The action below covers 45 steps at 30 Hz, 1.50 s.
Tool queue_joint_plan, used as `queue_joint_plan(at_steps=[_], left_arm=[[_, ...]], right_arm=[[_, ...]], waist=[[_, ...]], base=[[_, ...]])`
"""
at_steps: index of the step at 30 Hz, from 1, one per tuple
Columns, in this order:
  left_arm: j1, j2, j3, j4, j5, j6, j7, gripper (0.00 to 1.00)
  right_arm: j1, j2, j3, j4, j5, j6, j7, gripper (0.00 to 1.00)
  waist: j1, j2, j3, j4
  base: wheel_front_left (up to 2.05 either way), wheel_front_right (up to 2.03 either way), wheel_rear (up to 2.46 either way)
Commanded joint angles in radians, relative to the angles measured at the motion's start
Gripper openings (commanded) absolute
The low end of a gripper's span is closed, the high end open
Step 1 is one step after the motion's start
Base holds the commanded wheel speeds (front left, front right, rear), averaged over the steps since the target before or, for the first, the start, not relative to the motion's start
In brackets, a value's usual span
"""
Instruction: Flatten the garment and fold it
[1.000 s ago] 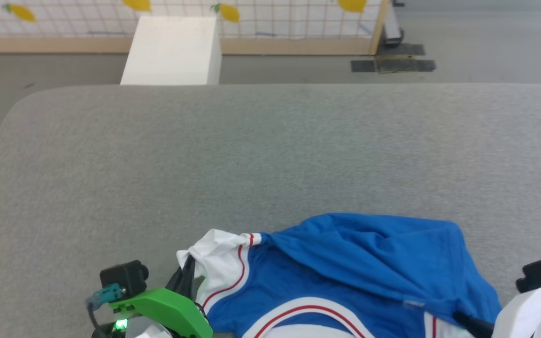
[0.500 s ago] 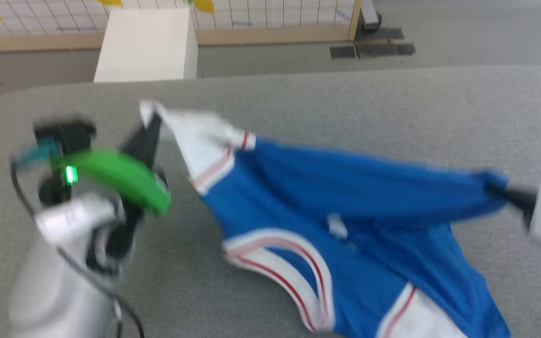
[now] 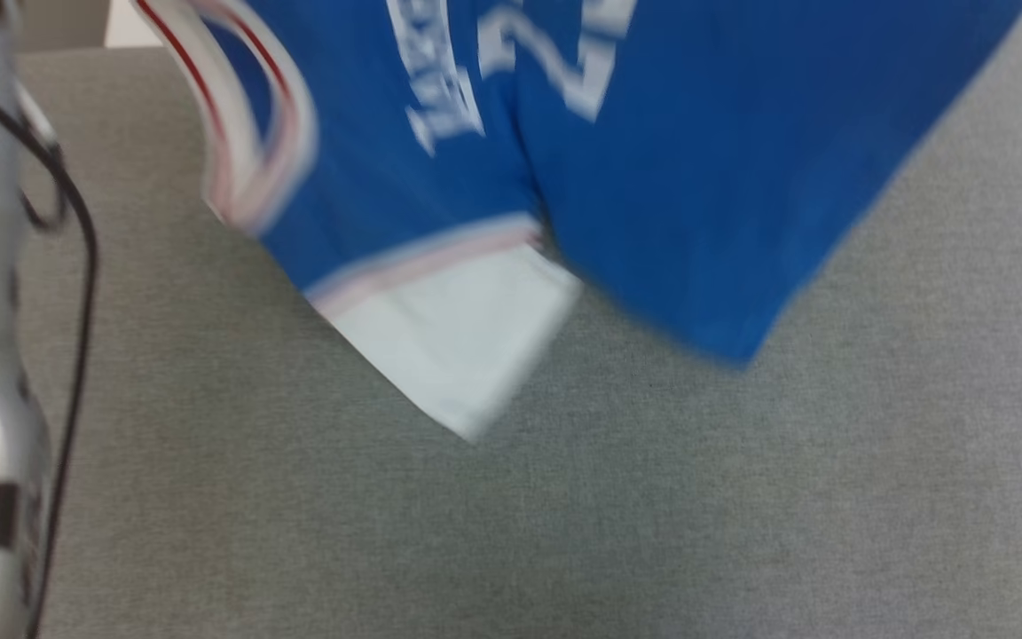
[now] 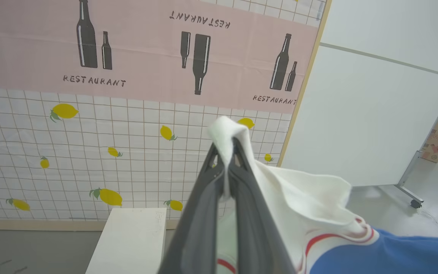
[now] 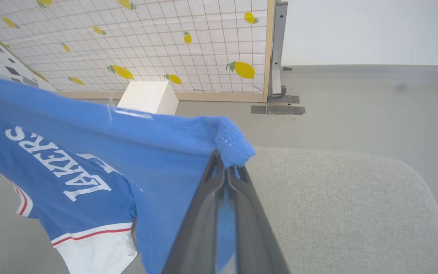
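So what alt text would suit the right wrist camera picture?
The right gripper pinches a blue corner of the garment, holding it up over a grey padded table. Its white lettering and white sleeve hang at left; a lemon-patterned screen and a white box stand behind.

A grey felt-like tabletop with rounded corners (image 3: 653,532) spreads wide. Beyond it, a white rectangular block (image 4: 131,239) stands on the grey floor (image 5: 356,106) before a lemon-printed white grid backdrop (image 4: 89,152), under a pink bottle-patterned "RESTAURANT" banner (image 4: 146,49). Dark tape patches (image 5: 278,109) lie nearby.
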Motion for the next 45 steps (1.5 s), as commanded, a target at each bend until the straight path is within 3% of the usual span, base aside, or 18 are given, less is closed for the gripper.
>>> queue_joint_plan(at_steps=[1,11,20,28,35,37,45], left_arm=[[-0.065,0.007,0.001,0.031,0.02,0.008,-0.024,0.0],[-0.339,-0.024,0.022,0.196,0.084,0.011,-0.3,0.0],[-0.271,-0.064,0.021,0.308,0.04,-0.065,-0.411,0.0],[0.003,-0.111,0.004,0.332,-0.011,-0.132,-0.499,0.0],[0.368,-0.138,-0.019,0.251,-0.06,-0.15,-0.511,0.0],[0.547,-0.147,-0.026,0.201,-0.089,-0.145,-0.487,0.0],[0.985,-0.137,-0.034,0.03,-0.17,-0.076,-0.355,0.0]], right_arm=[[-0.058,0.009,-0.004,0.031,-0.028,0.003,-0.037,0.0],[-0.323,0.028,-0.033,0.214,-0.122,0.003,-0.311,0.0],[-0.252,-0.014,0.005,0.284,-0.031,0.003,-0.414,0.0],[0.051,-0.073,0.071,0.238,0.128,0.003,-0.497,0.0],[0.411,-0.087,0.102,0.16,0.242,0.003,-0.567,0.0],[0.58,-0.077,0.106,0.106,0.269,0.003,-0.604,0.0],[0.955,-0.055,0.134,0.007,0.274,0.003,-0.678,0.0]], waist=[[-0.0001,0.0,0.053,-0.025],[-0.0001,0.0,0.134,-0.006],[-0.0001,0.0,0.16,0.048],[-0.0001,0.0,0.064,0.108],[-0.0001,0.0,-0.081,0.146],[-0.0001,0.0,-0.137,0.154],[-0.0001,0.0,-0.256,0.151]], base=[[0.0,0.0,0.0],[0.0,0.0,0.0],[0.0,0.0,0.0],[0.0,0.0,0.0],[0.0,0.0,0.0],[0.0,0.0,0.0],[0.0,0.0,0.0]])
